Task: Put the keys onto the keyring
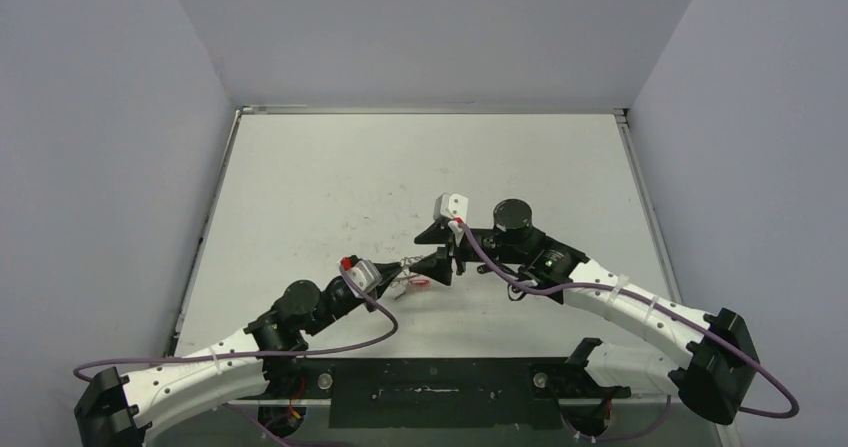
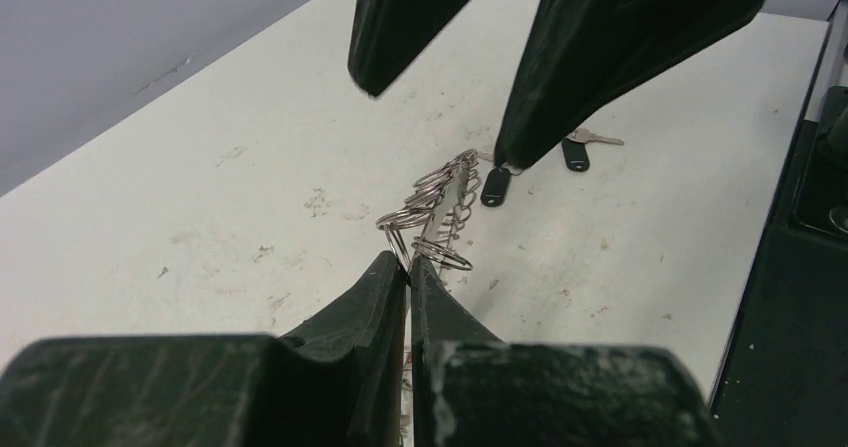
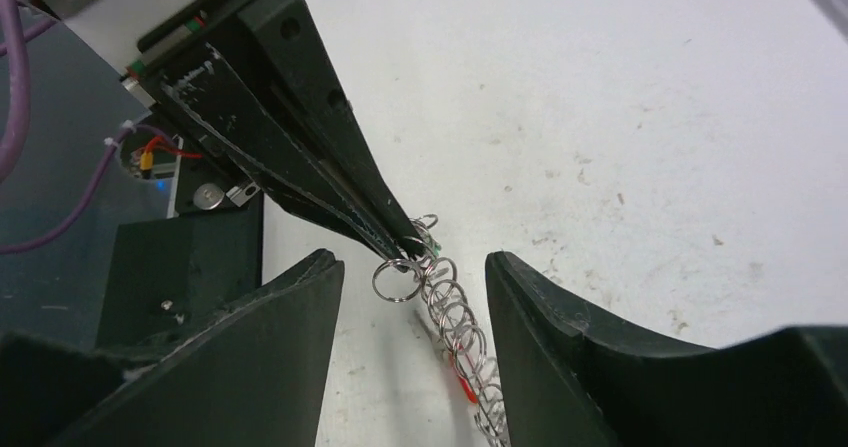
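Observation:
The keyring (image 2: 440,205) is a band of many small silver wire loops, seen edge-on and lifted off the white table. My left gripper (image 2: 409,267) is shut on its near edge. In the right wrist view the keyring (image 3: 452,319) runs between the spread fingers of my open right gripper (image 3: 415,282), touching neither, with a green tag (image 3: 437,245) at the left gripper's tip. Two black-headed keys lie on the table. One key (image 2: 495,185) sits by the ring's far end under a right fingertip (image 2: 520,152). The other key (image 2: 582,150) lies farther off. From above, both grippers (image 1: 408,269) (image 1: 430,252) meet mid-table.
A red bit (image 3: 465,387) hangs on the keyring's lower part. Purple cables (image 1: 340,342) loop along both arms. A black base plate (image 1: 440,392) spans the near table edge. Grey walls (image 1: 110,167) enclose the table (image 1: 330,167) on three sides.

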You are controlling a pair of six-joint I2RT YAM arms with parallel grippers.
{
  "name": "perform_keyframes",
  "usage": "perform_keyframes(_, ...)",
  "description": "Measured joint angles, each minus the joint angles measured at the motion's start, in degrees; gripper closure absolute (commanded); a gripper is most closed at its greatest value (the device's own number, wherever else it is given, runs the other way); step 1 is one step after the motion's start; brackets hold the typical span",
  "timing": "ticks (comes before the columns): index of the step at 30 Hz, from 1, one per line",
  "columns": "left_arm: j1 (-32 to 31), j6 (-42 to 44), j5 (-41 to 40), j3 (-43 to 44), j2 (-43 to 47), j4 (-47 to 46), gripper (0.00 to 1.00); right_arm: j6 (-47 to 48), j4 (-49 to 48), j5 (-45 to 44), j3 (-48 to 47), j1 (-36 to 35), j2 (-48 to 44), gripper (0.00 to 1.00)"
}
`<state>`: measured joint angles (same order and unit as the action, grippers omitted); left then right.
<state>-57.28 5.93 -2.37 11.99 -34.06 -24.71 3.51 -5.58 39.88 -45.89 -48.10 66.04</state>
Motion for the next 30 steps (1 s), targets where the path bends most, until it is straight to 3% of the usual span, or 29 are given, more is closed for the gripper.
perform_keyframes(6,0.0,-0.9,-2.0,0.0,0.0,2.7,1.0,0.3,-1.3,-2.9,1.0,0.0,-4.2,0.51)
perform_keyframes(11,0.0,-1.2,-2.5,0.0,0.0,3.4,1.0,1.8,-0.8,-2.4,1.0,0.0,-3.1,0.68)
perform_keyframes(13,0.0,-1.3,-2.9,0.1,0.0,3.4,1.0,2.6,0.2,-1.9,1.0,0.0,-2.0,0.67)
perform_keyframes(18,0.0,-1.5,-3.5,0.8,0.0,4.4,1.0,4.7,2.8,-2.2,1.0,-1.1,0.8,0.51)
perform_keyframes(23,0.0,-2.3,-3.4,1.0,0.0,4.9,1.0,6.2,5.2,-4.9,-0.6,-3.1,3.7,0.46)
perform_keyframes(25,0.0,-2.3,-3.4,1.0,0.0,4.9,1.0,6.3,5.3,-6.2,-1.6,-3.7,4.8,0.51)
perform_keyframes(30,0.0,-2.3,-3.1,1.0,-0.2,4.9,1.0,6.6,6.7,-10.7,-3.6,-4.2,6.4,0.72)
